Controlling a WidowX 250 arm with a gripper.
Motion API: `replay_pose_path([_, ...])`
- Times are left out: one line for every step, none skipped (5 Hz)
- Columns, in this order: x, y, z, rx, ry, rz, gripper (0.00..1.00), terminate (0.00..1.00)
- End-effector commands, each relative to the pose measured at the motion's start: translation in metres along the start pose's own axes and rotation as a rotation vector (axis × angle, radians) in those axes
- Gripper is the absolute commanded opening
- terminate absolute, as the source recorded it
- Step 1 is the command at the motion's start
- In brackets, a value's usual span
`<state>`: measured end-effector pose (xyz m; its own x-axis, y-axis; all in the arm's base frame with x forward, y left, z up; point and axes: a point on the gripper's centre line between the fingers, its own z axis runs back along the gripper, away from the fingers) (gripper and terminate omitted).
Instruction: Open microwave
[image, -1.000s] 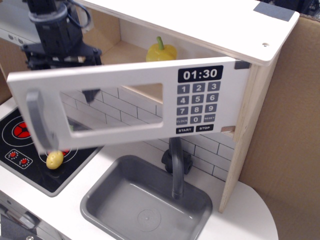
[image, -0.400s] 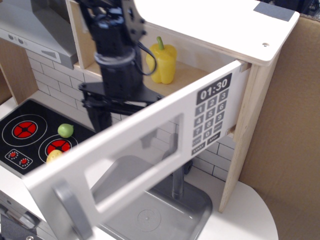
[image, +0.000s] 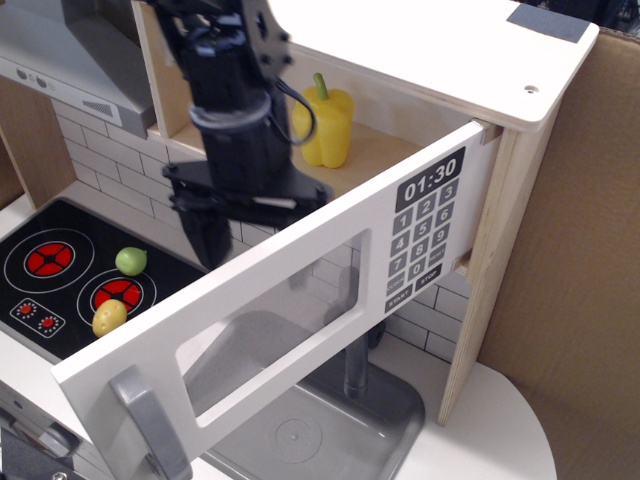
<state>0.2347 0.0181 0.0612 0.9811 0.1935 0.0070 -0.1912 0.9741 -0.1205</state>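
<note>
Wide white microwave (image: 470, 70) mounted high on the right of the toy kitchen, cavity exposed, a yellow pepper (image: 325, 125) standing inside on the shelf. Door (image: 300, 310) swung far out on its right-hand hinge, window panel and black keypad (image: 428, 232) angled toward the camera, grey bar handle (image: 150, 425) low at the free end near the bottom edge of the view. Below and behind the door, a grey sink (image: 390, 405) in the bench (image: 490, 440); to the left, a black hob (image: 60, 265) carrying a small green ball (image: 131, 260) and a small yellow one (image: 109, 318). Black gripper (image: 215, 230) behind the door's top edge, in front of the cavity, fingers pointing down; open or closed not discernible, and nothing visibly held. Judged as the closing stage: door seemingly open enough, so next likely only a clear retreat upward and away without nudging the door back. Against the frame a second earlier, door swung much further out and gripper shifted rightward; against the nearer one, door nearly unchanged and gripper almost in the same place.
</note>
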Motion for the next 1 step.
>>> replay_pose_path([0.0369, 0.0726, 0.024, 0.021, -0.13, 0.083, 1.0, 1.0])
